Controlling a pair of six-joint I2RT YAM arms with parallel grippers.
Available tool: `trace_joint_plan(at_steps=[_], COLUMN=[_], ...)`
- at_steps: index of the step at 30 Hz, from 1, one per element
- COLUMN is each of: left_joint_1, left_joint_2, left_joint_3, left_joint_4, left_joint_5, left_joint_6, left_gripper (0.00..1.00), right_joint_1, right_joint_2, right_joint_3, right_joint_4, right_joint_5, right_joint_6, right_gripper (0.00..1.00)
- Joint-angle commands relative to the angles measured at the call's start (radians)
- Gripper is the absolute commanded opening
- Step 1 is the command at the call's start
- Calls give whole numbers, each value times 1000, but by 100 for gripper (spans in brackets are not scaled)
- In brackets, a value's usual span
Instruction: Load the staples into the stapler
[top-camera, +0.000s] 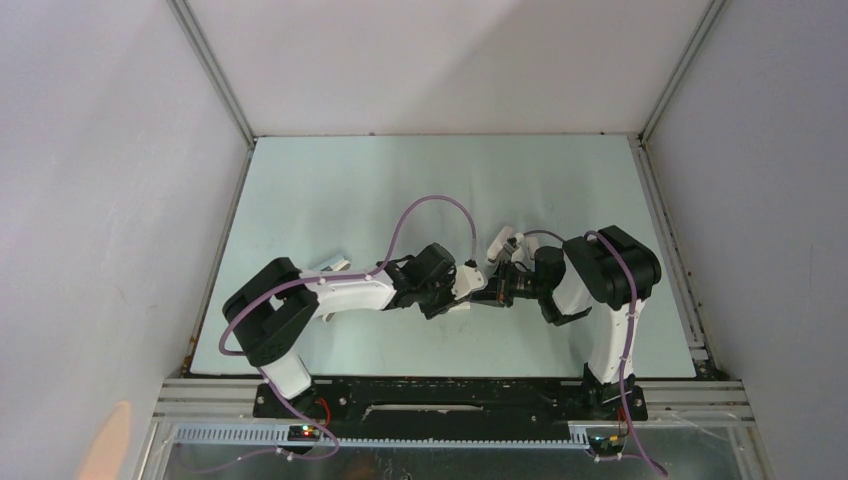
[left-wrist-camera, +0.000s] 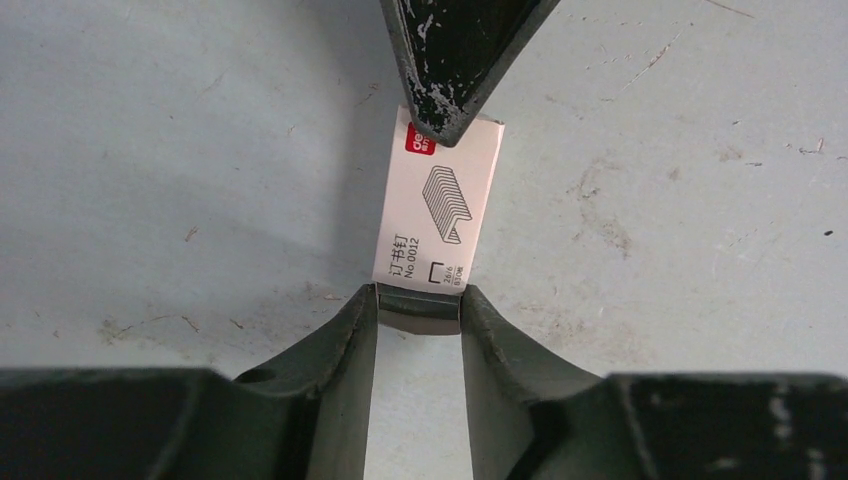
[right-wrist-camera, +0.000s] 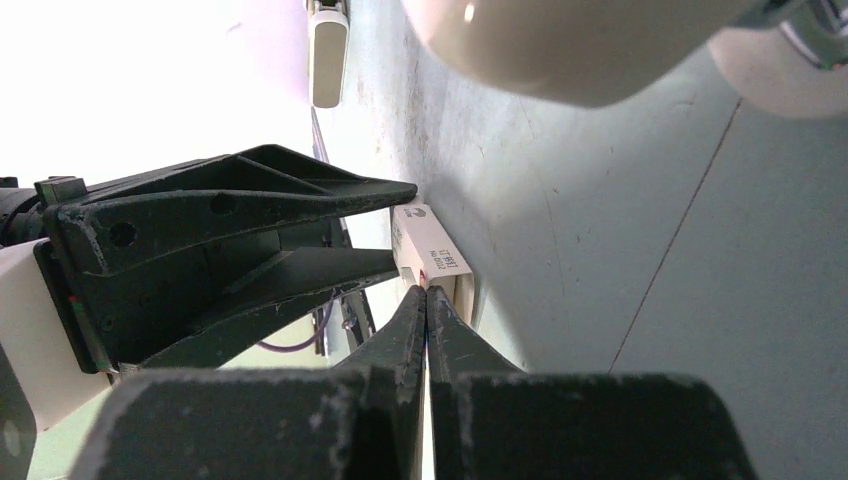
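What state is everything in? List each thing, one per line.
Staple box: flat on the table, label up.
Left gripper: closed on the box's near end.
Right gripper: shut, tip at the box's far end.

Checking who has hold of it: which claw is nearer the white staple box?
Left. The left claw clamps one end of the white staple box; the right claw, shut, only touches the opposite end.
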Motion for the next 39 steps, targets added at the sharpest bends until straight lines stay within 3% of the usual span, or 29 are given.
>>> trace_joint_plan(at_steps=[1, 16, 22, 28, 34, 39], left_joint_1=[12, 11, 11, 11, 11, 11], left_joint_2=[27, 30, 33, 32, 31, 21], left_joint_3=[10, 13, 15, 15, 15, 14], left_joint_4=[-42, -45, -46, -47, -46, -48], left_joint_5=[-40, -39, -40, -44, -44, -44], left_joint_6=[35, 33, 34, 32, 32, 24], left_gripper=[34, 33, 34, 34, 34, 41], right_joint_1=[-15, -79, -46, -5, 35, 37], right_joint_2=[-6, -85, -111, -87, -65, -52], right_joint_3=[10, -5, -1, 26, 51, 60], right_joint_4=[-26, -117, -133, -148, -148, -148], right_joint_5=[-5, -38, -26, -6, 5, 6], right_joint_6=[-38, -71, -81, -82, -80, -81], right_gripper=[0, 0, 23, 32, 27, 12])
